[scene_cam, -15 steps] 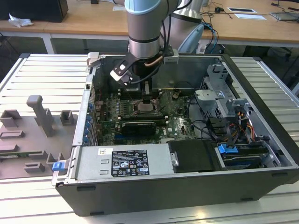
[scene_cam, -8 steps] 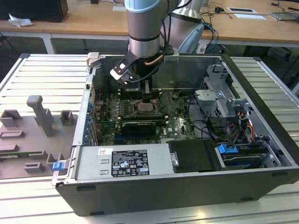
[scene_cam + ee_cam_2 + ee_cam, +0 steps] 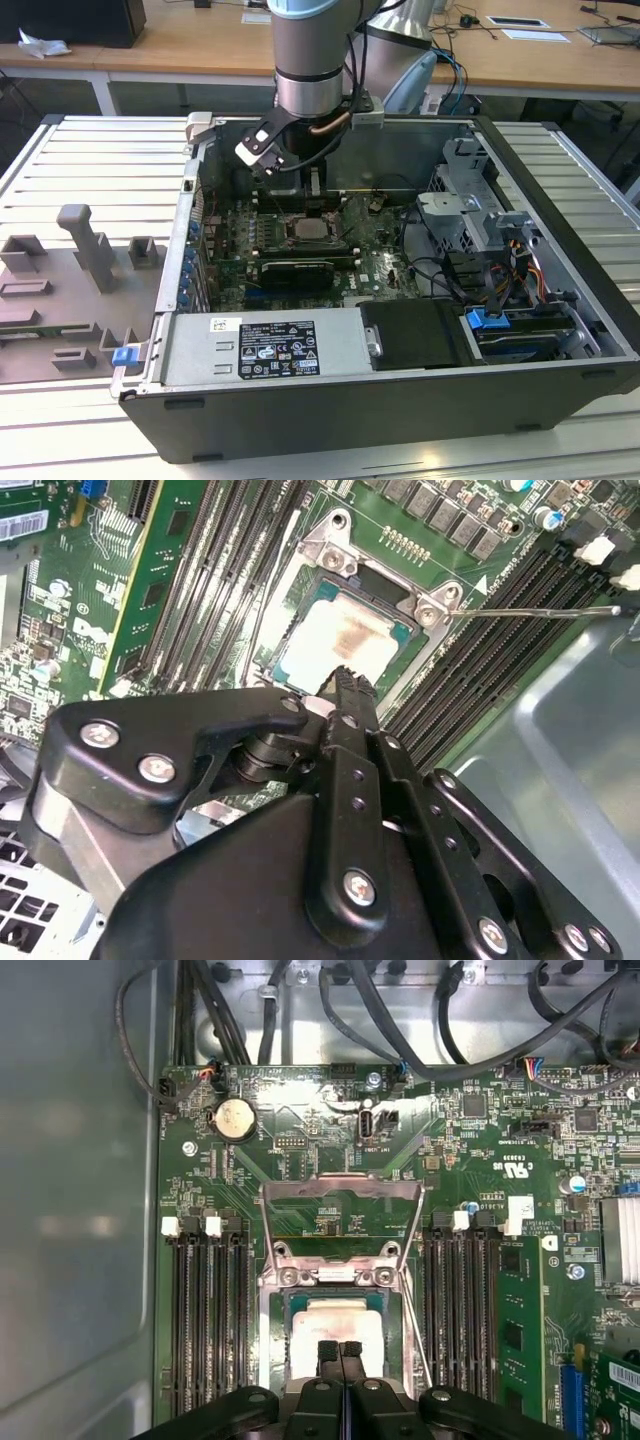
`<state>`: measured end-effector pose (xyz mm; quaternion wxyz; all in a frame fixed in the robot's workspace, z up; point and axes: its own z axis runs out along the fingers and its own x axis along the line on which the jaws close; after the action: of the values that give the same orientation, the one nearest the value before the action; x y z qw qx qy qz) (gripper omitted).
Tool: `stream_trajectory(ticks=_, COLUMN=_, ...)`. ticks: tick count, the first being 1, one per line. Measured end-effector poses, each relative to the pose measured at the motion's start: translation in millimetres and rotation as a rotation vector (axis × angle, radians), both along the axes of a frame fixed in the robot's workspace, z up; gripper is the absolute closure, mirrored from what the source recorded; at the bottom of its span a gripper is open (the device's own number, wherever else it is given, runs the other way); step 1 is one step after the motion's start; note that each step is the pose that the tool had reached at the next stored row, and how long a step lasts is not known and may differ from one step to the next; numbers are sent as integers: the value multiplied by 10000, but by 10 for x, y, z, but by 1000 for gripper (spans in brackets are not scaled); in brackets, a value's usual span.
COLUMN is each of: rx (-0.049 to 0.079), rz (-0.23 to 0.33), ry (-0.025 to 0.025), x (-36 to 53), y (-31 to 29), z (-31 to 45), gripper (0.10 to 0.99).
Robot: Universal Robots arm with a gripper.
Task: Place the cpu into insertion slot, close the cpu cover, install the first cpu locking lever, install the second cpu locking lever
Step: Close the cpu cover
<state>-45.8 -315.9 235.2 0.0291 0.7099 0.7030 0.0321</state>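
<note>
The cpu [image 3: 335, 1322] lies flat in the insertion slot [image 3: 392, 1332] in the middle of the green motherboard; its silvery top also shows in the second wrist view [image 3: 335, 640] and the exterior view [image 3: 305, 232]. The cpu cover [image 3: 340, 1188] stands tilted up and open beyond the socket, with the board visible through its window. My gripper [image 3: 338, 1350] hangs just above the cpu's near edge, its two black fingertips pressed together with nothing between them. I see the same shut fingers [image 3: 345, 685] in the second wrist view. One thin metal locking lever [image 3: 540, 610] sticks out sideways from the socket.
Rows of black memory slots [image 3: 205, 1310] flank the socket on both sides. The grey case wall [image 3: 70, 1210] is close by, and black cables [image 3: 400, 1020] hang over the board's far edge. A drive cage [image 3: 470, 220] and a power supply [image 3: 270, 345] fill the rest of the case.
</note>
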Motion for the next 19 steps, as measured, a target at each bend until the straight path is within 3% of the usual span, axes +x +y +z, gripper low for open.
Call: stream_trajectory(ticks=19, rx=6, rz=23, ry=-1, x=-1, y=1, z=111, gripper=980)
